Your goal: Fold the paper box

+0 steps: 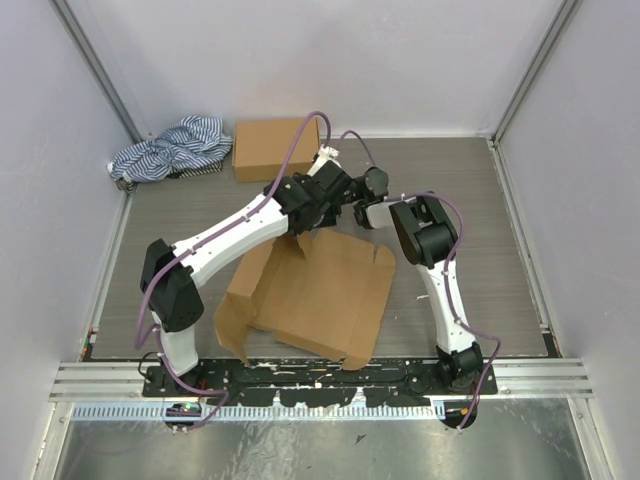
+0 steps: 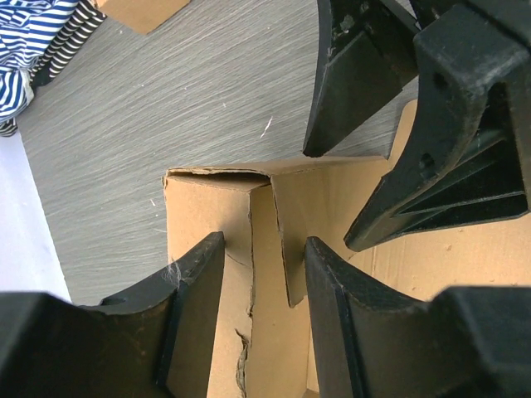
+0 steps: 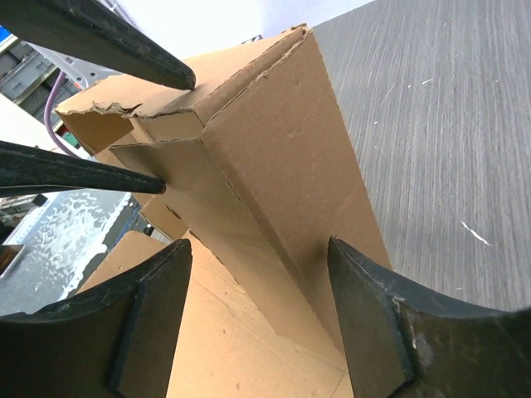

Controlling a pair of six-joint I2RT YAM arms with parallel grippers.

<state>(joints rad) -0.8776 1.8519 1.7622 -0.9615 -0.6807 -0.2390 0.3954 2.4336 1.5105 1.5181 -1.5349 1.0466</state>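
On a grey wood-grain table [image 1: 470, 200], a half-flat corrugated paper box [image 1: 330, 290] lies mid-table, left gripper [image 2: 264, 240] and right gripper [image 3: 259, 245] both spread astride its raised flap [image 3: 265, 141], light, stiff board likely best pinched near a crease.

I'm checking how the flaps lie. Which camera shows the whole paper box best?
Top external: nearly the whole paper box shows, spread open with its flaps out. Both wrist views show only its raised corner up close.
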